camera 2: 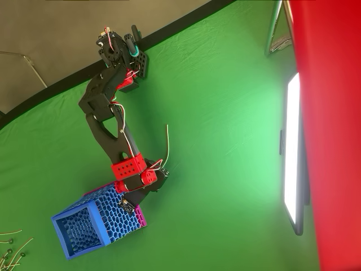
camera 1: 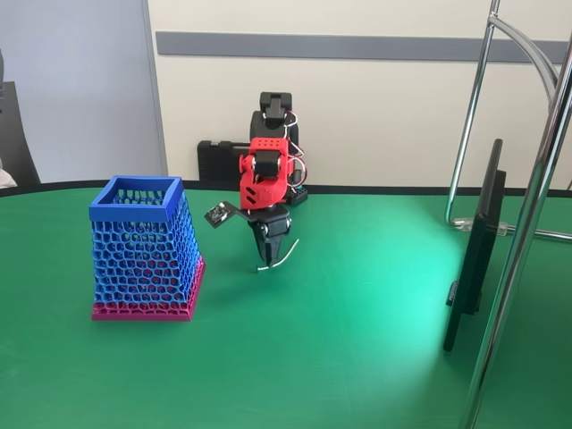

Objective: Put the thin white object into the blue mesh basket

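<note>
Fingers [camera 1: 268, 259] grip thin white object [camera 1: 284, 257]; blue mesh basket [camera 1: 143, 250] just left.

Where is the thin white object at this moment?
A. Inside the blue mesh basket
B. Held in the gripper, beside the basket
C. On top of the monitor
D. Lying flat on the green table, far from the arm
B: in the fixed view the thin white object hangs from the part-open gripper just above the green table, to the right of the blue mesh basket, not in it.
</note>
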You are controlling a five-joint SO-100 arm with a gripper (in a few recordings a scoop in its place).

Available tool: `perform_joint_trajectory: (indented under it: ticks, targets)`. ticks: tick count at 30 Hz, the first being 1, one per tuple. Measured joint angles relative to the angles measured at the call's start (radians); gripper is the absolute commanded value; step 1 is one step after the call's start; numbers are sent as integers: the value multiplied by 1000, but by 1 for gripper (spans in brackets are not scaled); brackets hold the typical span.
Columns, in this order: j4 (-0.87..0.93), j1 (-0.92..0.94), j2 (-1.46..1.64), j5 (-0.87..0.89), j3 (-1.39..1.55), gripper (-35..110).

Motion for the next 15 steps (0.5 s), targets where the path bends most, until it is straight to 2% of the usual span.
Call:
perform_joint_trajectory:
  ticks: [15]
  targets:
    - [-3, 25, -66, -17, -18, 13]
